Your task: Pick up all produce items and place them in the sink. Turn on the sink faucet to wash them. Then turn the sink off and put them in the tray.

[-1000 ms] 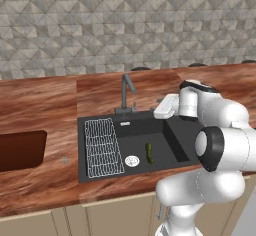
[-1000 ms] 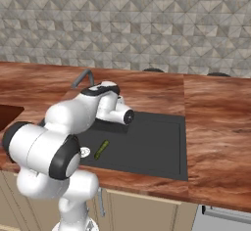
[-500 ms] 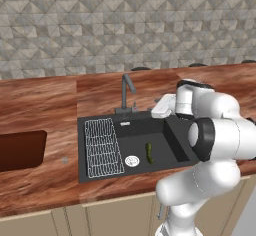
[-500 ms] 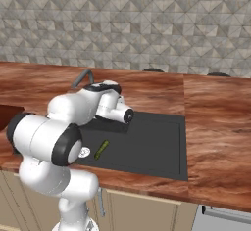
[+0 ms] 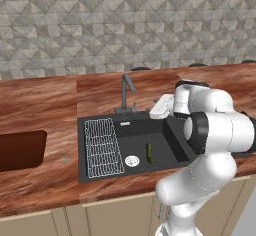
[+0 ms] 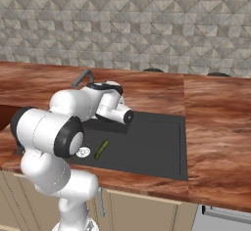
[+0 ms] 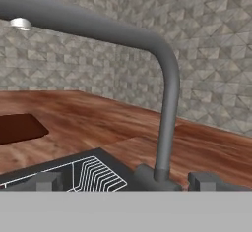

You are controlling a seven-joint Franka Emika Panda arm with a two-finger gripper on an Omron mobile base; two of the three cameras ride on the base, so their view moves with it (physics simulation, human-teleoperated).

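The cucumber point(image 5: 148, 152) already lies in the sink point(image 5: 172, 130); with fingers point(image 7: 204, 180) spread and empty, the faucet point(image 5: 126, 92) and then the tray point(image 5: 20, 150) remain.

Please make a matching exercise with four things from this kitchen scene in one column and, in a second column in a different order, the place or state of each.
Things:
1. cucumber
2. wire rack
3. tray
4. gripper

Places or states:
A. set in the wood countertop, left of the sink
B. open, beside the faucet
C. lying on the sink floor near the drain
D. on the left side of the basin

Pairs: 1-C, 2-D, 3-A, 4-B
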